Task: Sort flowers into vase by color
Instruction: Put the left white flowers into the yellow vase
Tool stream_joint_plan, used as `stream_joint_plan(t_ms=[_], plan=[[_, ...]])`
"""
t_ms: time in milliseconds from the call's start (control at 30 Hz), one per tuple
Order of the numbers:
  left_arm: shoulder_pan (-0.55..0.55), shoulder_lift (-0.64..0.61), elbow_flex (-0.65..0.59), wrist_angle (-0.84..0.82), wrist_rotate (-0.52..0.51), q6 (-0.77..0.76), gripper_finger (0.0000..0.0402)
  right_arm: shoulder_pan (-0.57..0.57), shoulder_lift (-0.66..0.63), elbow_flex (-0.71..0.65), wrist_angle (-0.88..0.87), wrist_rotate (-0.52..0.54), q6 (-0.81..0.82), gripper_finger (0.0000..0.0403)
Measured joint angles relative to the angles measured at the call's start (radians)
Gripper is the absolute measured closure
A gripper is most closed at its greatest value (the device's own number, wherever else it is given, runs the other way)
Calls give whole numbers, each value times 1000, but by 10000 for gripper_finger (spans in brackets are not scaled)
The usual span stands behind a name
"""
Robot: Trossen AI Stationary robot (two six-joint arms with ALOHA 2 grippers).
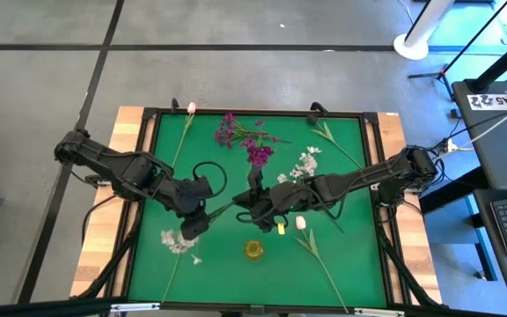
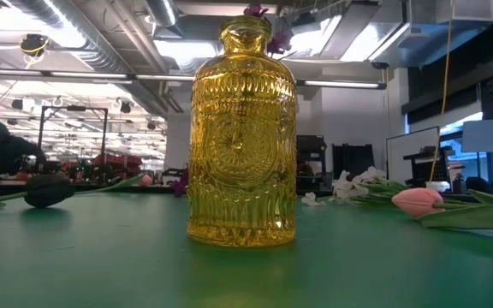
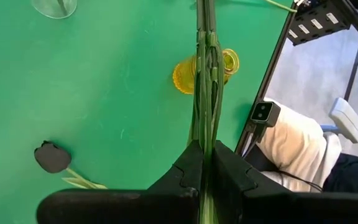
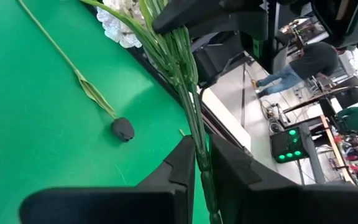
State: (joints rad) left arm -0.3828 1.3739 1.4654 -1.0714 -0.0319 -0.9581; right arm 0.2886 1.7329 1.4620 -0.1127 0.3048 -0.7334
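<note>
yellow glass vase stands closest in the low view, upright on the green desk, with a bit of magenta bloom just showing above its mouth. taking the vase as landmark: both grippers hang just behind it, over the middle of the desk. the left gripper is pressed together on a bundle of green stems, which run out over the vase. the right gripper has its fingers drawn in around the same stems, pinching them or very nearly so; whether it bears any load i cannot tell.

a pink bud lies on the desk just right of the vase, its stem trailing toward the desk's near edge. white sprays lie left of the vase, more white blossoms behind it to the right, and loose magenta flowers well behind it near the far edge. a dark bud lies to the left.

these stems look light, thin and springy, likely plastic over wire; they should bend rather than snap, but can slip or twist between smooth fingers. the heads are soft and easily crushed. best hold seems mid-stem, clear of blossoms, leaving enough free end to steer into the narrow mouth. the vase looks light enough to tip if a stem snags its rim.
</note>
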Motion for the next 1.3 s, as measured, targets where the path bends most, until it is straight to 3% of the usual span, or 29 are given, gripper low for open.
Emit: stream_joint_plan(t_ms=[333,567,700,900,1067,1300], plan=[[1,0,0,2,-2,68,364,0,0,0,-16,-8,2,390],[28,0,5,1,-5,121,328,0,0,0,-21,-3,5,381],[34,0,67,-14,-24,154,309,0,0,0,-28,-3,7,387],[24,-2,275,-60,-141,234,287,1,0,0,-72,8,41,390],[-42,-3,432,-77,-307,317,282,24,-31,0,-72,24,102,391],[-187,-25,476,-161,-546,334,281,48,-130,0,-88,-72,290,392]])
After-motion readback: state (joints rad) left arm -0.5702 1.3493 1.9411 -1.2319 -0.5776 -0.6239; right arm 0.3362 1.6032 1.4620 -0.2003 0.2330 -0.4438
